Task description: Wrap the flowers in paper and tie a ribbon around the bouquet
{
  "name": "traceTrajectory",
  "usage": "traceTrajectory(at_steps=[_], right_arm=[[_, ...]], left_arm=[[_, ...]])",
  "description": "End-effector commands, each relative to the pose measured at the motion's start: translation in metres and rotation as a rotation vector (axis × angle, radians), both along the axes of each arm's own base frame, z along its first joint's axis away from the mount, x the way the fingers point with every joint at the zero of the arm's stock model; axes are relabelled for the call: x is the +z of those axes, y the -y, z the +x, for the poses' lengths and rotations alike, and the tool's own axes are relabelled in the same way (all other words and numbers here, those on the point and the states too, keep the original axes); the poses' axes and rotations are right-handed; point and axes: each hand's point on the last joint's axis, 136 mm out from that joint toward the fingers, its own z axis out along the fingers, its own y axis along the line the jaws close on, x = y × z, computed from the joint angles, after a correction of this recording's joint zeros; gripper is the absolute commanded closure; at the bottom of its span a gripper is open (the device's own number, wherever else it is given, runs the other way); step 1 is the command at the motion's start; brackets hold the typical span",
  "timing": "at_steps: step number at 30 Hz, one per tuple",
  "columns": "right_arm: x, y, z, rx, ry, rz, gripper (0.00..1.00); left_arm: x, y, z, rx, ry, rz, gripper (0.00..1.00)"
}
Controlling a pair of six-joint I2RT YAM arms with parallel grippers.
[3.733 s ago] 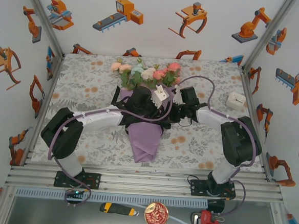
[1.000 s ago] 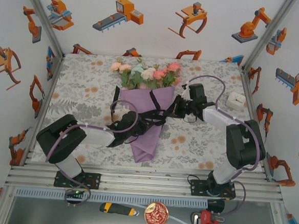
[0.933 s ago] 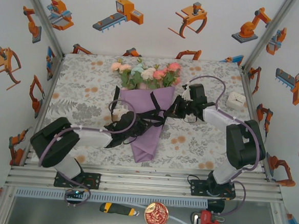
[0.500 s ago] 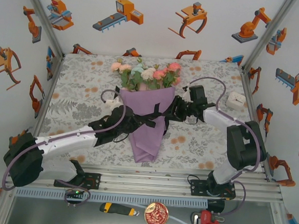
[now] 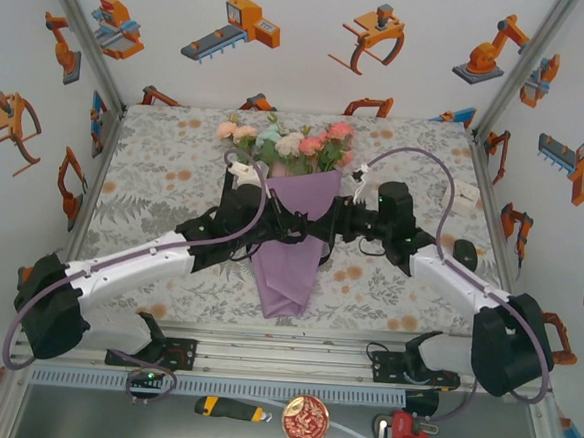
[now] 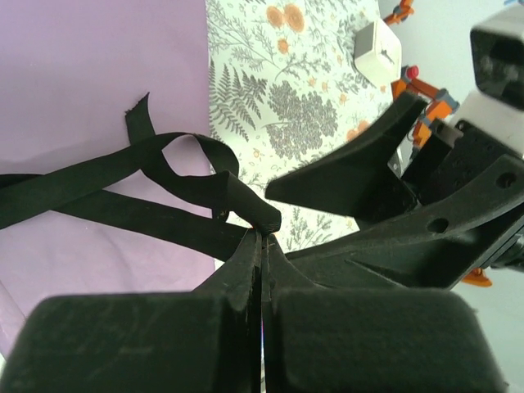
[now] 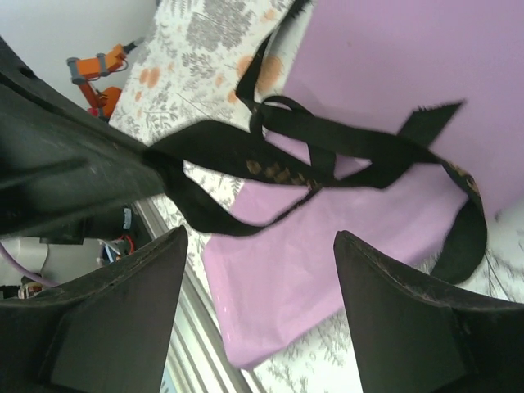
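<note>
- Top external view: a bouquet (image 5: 286, 234) lies in the middle of a table spread with a grey floral cloth (image 5: 154, 179). Its blooms point at the far wall and its tip points toward the arm bases.
- Flowers (image 5: 282, 143) in pink, peach, cream and pale blue, with green leaves, spill from the wide end of a purple paper (image 5: 283, 274) cone.
- A black ribbon (image 5: 297, 224) crosses the cone about midway along, in loose loops.
- Both arms reach in from the sides and meet at the ribbon. The left gripper (image 5: 272, 223) is over the cone's left part and the right gripper (image 5: 337, 222) is at its right edge.
- Left wrist view: the left gripper (image 6: 262, 237) is clenched, pinching a ribbon (image 6: 164, 176) strand at its very tips. From there the ribbon runs out over the paper (image 6: 98, 82) in a loop, with one cut end sticking up.
- In the same view the right gripper's fingers (image 6: 360, 168) stand spread just beyond, with nothing between them. A small white box (image 6: 377, 51) sits on the cloth behind them.
- Right wrist view: the right gripper (image 7: 258, 246) is released, jaws wide, with paper (image 7: 393, 65) and cloth visible through the gap. The ribbon (image 7: 327, 155) lies loosely knotted over the paper past the fingertips. One strand leads left into the left gripper's dark tip.
</note>
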Motion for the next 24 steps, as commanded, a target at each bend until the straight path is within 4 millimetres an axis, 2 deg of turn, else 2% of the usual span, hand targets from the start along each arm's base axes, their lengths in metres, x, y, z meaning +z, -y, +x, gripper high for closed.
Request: traceTrajectory(at_steps=[1,3,5,8,10,12,14,16,18,20,22,24], right_arm=[[0.031,-0.032,0.001,0.110,0.113,0.087,0.34],[0.032,-0.044,-0.001,0.142,0.100,0.118,0.42],[0.033,-0.050,-0.001,0.164,0.079,0.157,0.63],[0.028,-0.050,-0.001,0.154,0.056,0.156,0.87],[0.027,-0.046,-0.001,0.135,0.054,0.148,0.96],[0.029,-0.042,-0.003,0.116,0.059,0.142,1.00],[0.030,-0.035,-0.001,0.069,0.060,0.123,1.00],[0.029,-0.028,-0.001,0.025,0.057,0.109,1.00],[0.029,-0.023,-0.002,-0.003,0.060,0.096,1.00],[0.029,-0.020,-0.003,-0.017,0.062,0.095,1.00],[0.029,-0.020,-0.003,-0.022,0.055,0.095,1.00],[0.031,-0.020,-0.002,-0.025,0.046,0.102,1.00]], left_arm=[[0.012,0.011,0.000,-0.051,0.037,-0.003,1.00],[0.014,0.011,0.002,-0.042,0.040,0.002,1.00],[0.013,0.007,0.005,-0.019,0.031,0.019,1.00],[0.012,0.002,0.011,0.009,0.018,0.033,1.00],[0.010,-0.005,0.014,0.029,0.016,0.044,1.00],[0.012,-0.018,0.019,0.064,0.034,0.068,0.85],[0.014,-0.047,0.024,0.151,0.049,0.109,0.68],[0.010,-0.089,0.028,0.286,0.026,0.127,0.60],[-0.008,-0.135,0.027,0.449,-0.056,0.116,0.55],[-0.033,-0.178,0.023,0.600,-0.159,0.036,0.51],[-0.055,-0.199,0.021,0.675,-0.231,-0.075,0.48],[-0.076,-0.208,0.021,0.720,-0.289,-0.177,0.44]])
